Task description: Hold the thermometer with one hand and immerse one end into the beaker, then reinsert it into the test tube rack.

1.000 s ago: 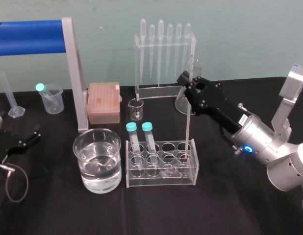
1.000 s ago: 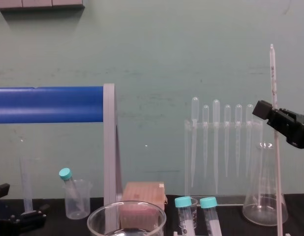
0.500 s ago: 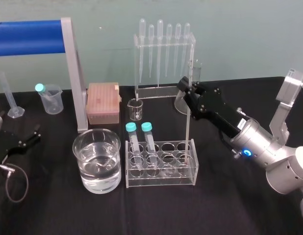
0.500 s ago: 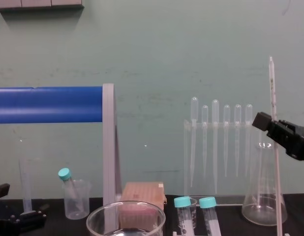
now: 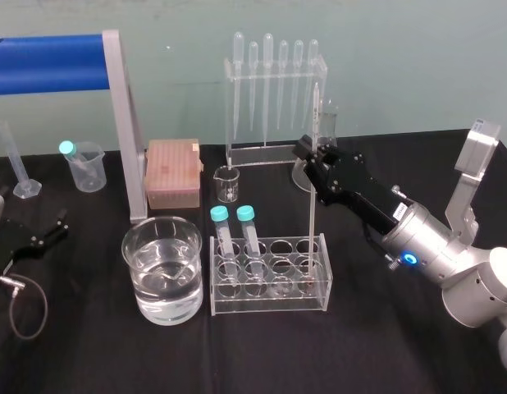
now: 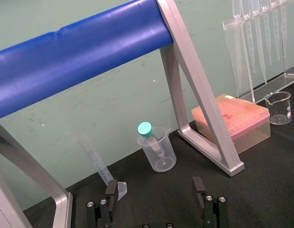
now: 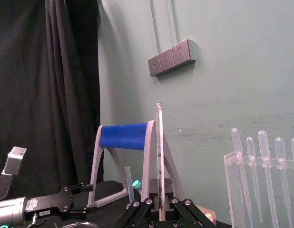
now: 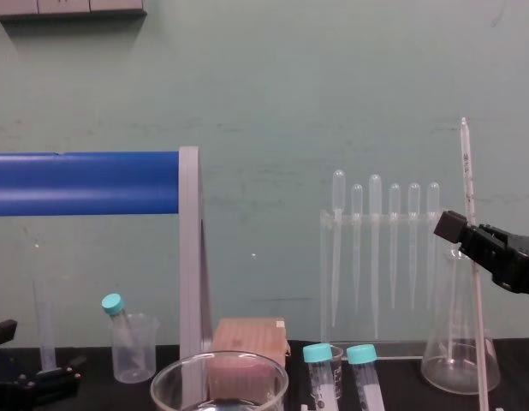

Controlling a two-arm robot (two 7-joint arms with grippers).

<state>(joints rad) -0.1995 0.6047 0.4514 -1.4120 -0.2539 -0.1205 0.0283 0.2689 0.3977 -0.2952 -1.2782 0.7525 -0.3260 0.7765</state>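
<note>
Currently: thermometer standing in the rack, right end effector gripping it

The right end effector [image 5: 309, 153], centre-right of the head view, is clenching the thermometer [image 5: 311, 205] partway up its stem. The rod is standing nearly upright, its lower tip sitting in a right-end hole of the test tube rack [image 5: 270, 305], lower centre. The beaker [image 5: 163, 220] is sitting just beside the rack, toward frame left, apart from the rod. The left end effector [image 5: 42, 237] is held open above the table [image 5: 360, 345], far left.

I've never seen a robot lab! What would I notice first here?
The right black gripper holds a long, thin whitish glass thermometer upright in the clear test tube rack. Left of it stands a wide glass beaker of water; the left gripper rests open at far left.
</note>
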